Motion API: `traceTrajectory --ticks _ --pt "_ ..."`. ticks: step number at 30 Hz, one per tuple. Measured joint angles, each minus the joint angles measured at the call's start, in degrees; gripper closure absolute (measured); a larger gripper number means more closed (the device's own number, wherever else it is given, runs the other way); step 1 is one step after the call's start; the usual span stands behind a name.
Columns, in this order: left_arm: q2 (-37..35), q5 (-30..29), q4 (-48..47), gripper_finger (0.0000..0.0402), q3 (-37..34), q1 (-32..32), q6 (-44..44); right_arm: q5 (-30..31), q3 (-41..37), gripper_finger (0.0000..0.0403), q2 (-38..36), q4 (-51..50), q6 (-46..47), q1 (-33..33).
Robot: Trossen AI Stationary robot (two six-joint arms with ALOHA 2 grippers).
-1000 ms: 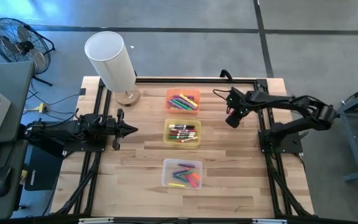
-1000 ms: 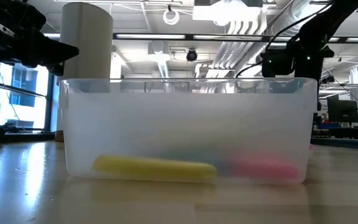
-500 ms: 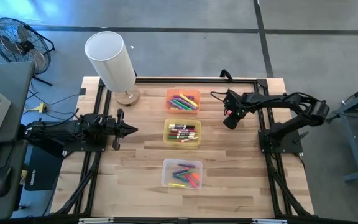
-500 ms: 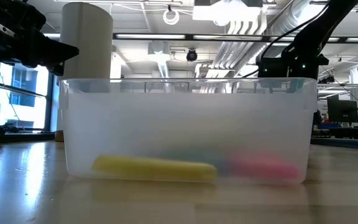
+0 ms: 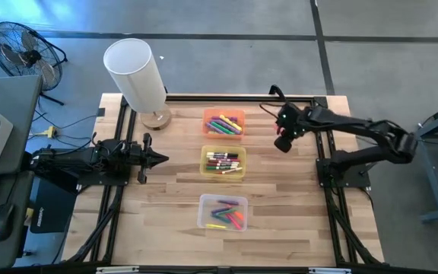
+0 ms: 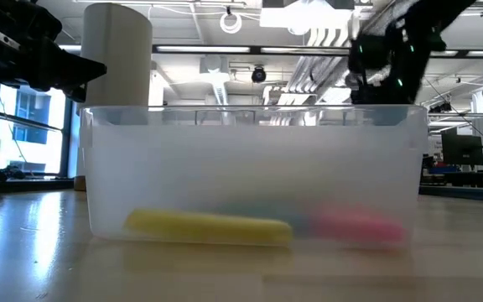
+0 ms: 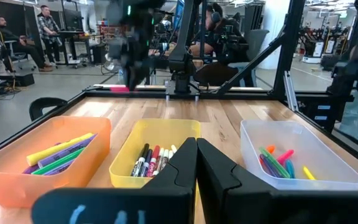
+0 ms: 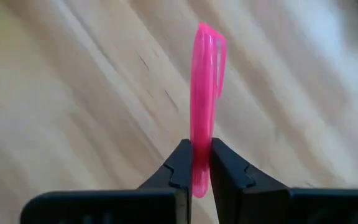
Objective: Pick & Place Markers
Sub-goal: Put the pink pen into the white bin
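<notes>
My right gripper (image 5: 282,141) hangs over the bare wood to the right of the orange bin (image 5: 224,123), pointing steeply down. It is shut on a pink marker (image 8: 204,87). More markers in mixed colours lie in the orange bin, the yellow bin (image 5: 224,163) and the clear bin (image 5: 223,212), which stand in a row down the table's middle. My left gripper (image 5: 163,158) waits shut and level at the table's left, aimed at the yellow bin (image 7: 157,158). My right gripper pinches the pink marker between its two fingertips near one end (image 8: 200,149). The fingers come from above, slanting down, and the marker runs on in line with them. Its capped end (image 8: 209,34) sticks out past the fingertips toward the table, lifted clear of the wood.
A tall white cylinder on a wooden foot (image 5: 137,72) stands at the far left corner. The clear bin (image 6: 254,176) fills the low view, with the right arm (image 6: 388,59) above its rim. Bare wood lies on both sides of the bin row. People sit in the room beyond.
My right gripper dipped a little toward the table, then rose again well above the clear bin's rim and drifted slightly toward the far edge. My left arm kept still.
</notes>
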Motion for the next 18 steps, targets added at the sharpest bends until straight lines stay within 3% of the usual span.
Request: traceTrajectory --ticks 8,18 --pt "0.0 0.0 0.0 0.0401 0.0 0.0 0.0 5.6 17.9 0.0378 -0.2 -9.3 2.3 15.6" --pt "0.0 0.0 0.0 0.0401 0.0 0.0 0.0 12.2 29.0 0.0378 4.2 -10.6 15.4 39.6"
